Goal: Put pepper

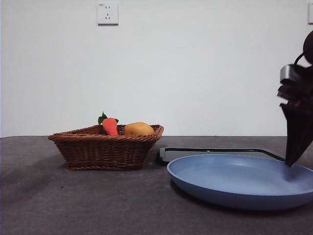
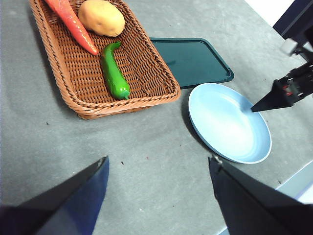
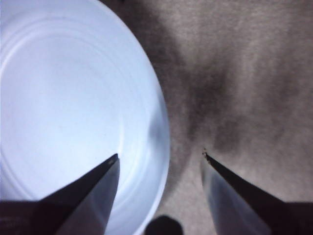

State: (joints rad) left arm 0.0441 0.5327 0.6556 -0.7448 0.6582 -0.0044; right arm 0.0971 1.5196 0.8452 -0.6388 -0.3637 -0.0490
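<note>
Right pincer far from pepper

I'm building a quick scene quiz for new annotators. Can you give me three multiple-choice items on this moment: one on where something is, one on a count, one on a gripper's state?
1. Where does the long glossy green pepper lie?
A. On the round light-blue plate
B. In the brown woven wicker basket
C. On the dark green flat tray

2. How many food items are in the brown woven wicker basket?
A. One
B. Two
C. Three

3. How do the right gripper's jaws stand?
A. Open and holding nothing
B. Shut on the pepper
C. Shut on the plate's rim

Answers:
1. B, the left wrist view shows the pepper on the basket floor.
2. C, the pepper, the orange-red carrot and the rounded yellow-orange fruit lie there.
3. A, the jaws stand apart over the edge of the round light-blue plate, with nothing gripped between them.
</note>
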